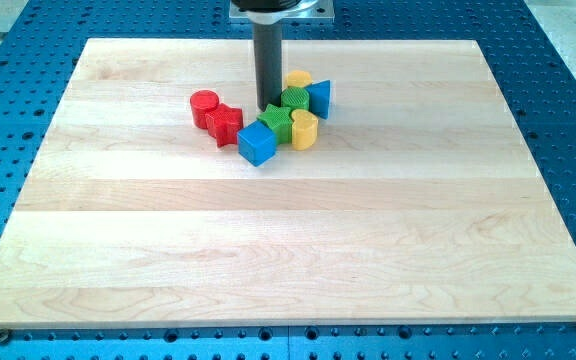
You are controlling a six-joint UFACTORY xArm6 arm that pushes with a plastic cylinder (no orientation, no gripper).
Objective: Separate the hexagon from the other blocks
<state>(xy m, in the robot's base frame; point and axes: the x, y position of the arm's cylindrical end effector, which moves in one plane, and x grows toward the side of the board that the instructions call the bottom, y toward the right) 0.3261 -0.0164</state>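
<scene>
My tip [268, 108] stands inside a tight cluster of blocks at the view's top centre. A red cylinder [204, 103] and a red star-shaped block [224, 123] lie just left of the tip. A blue cube [256, 144] sits just below the tip. A green ridged block [279, 121] touches the tip's right side, with a second green block [296, 99] above it. A yellow heart-like block [304, 130], a blue triangle [319, 96] and a partly hidden yellow block [298, 78] lie further right.
The blocks rest on a pale wooden board [288, 230] set on a blue perforated table [568, 120]. The rod's mount [280, 10] is at the view's top edge.
</scene>
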